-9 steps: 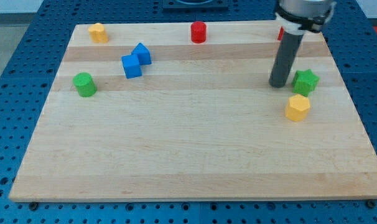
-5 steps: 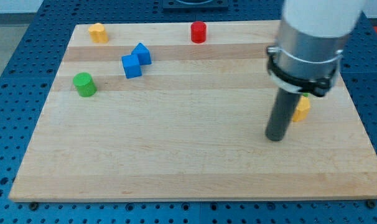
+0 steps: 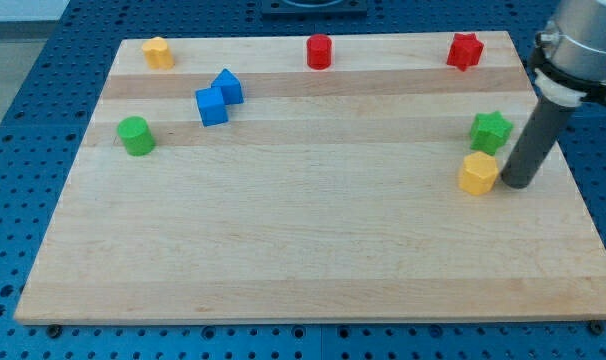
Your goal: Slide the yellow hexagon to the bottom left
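So far the task looks barely begun. In the single camera view, the yellow hexagon (image 3: 478, 172) sits near the board's right edge, roughly midway down, far from the bottom-left corner where it is meant to end. The tip (image 3: 514, 185) stands just to the hexagon's right, touching it or very nearly so; which of the two cannot be told. That placement suits a leftward push, and judging by it, almost the whole slide across the board (image 3: 303, 250) and down toward the view's bottom left remains. There are no jaws to report: the arm ends in a plain dark rod, round and matte, below a pale collar.

The board is light wood with visible grain and bands of differing tone, lying on a blue perforated table (image 3: 23, 110). The blocks look like smooth, solid-coloured plastic or painted pieces. A green star (image 3: 491, 130) lies just above the hexagon, close but apart. A red star (image 3: 464, 50) sits at the top right, a red cylinder (image 3: 319, 51) at top centre, another yellow block (image 3: 158, 51) at top left. Two blue blocks (image 3: 218, 97) touch each other at upper left, and a green cylinder (image 3: 136, 135) lies below them.
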`<control>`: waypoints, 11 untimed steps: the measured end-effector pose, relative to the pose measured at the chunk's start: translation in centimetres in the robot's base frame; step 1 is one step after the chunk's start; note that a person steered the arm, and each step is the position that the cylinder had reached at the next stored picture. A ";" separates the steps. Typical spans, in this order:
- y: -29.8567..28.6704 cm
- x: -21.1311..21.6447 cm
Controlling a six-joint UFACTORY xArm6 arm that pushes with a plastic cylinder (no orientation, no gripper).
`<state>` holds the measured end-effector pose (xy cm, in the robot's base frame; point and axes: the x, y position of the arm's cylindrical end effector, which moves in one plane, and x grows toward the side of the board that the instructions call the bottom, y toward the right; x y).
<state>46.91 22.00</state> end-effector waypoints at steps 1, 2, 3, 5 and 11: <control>-3.5 0.0; -6.7 -0.7; -9.3 -2.6; -15.8 -3.2; -23.1 4.0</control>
<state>50.93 -1.05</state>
